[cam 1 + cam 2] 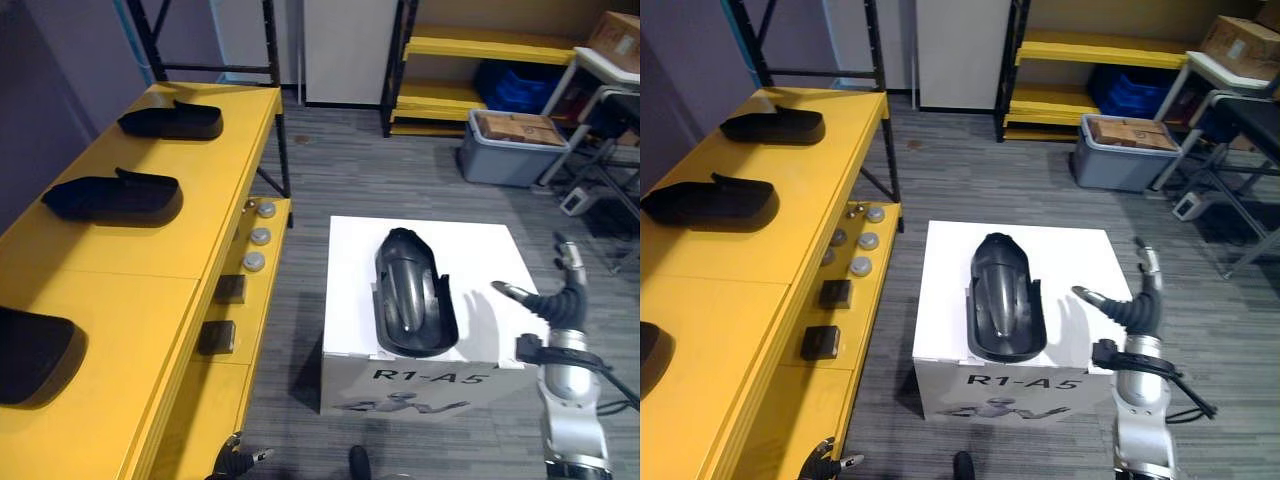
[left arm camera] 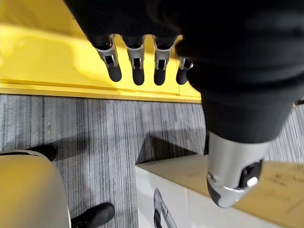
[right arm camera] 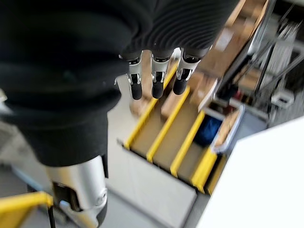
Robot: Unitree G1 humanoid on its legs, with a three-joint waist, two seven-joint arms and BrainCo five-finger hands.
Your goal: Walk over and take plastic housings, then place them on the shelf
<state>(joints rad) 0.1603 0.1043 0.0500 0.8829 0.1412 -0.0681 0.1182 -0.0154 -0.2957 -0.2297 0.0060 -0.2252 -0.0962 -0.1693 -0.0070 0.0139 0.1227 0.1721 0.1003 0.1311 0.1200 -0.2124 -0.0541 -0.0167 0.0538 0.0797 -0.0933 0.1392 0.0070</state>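
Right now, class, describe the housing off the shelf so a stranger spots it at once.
Beside the long yellow shelf stands a white box on the carpet. On its top lies a glossy black plastic housing. The other housings rest on yellow; this one alone lies on white.

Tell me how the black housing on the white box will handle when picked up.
The black housing looks like a thin moulded shell, so it is probably stiff and light for its size. Its glossy curved surface may slip in a grasp. Lying long and low on the white box, it would likely slide rather than roll if pushed.
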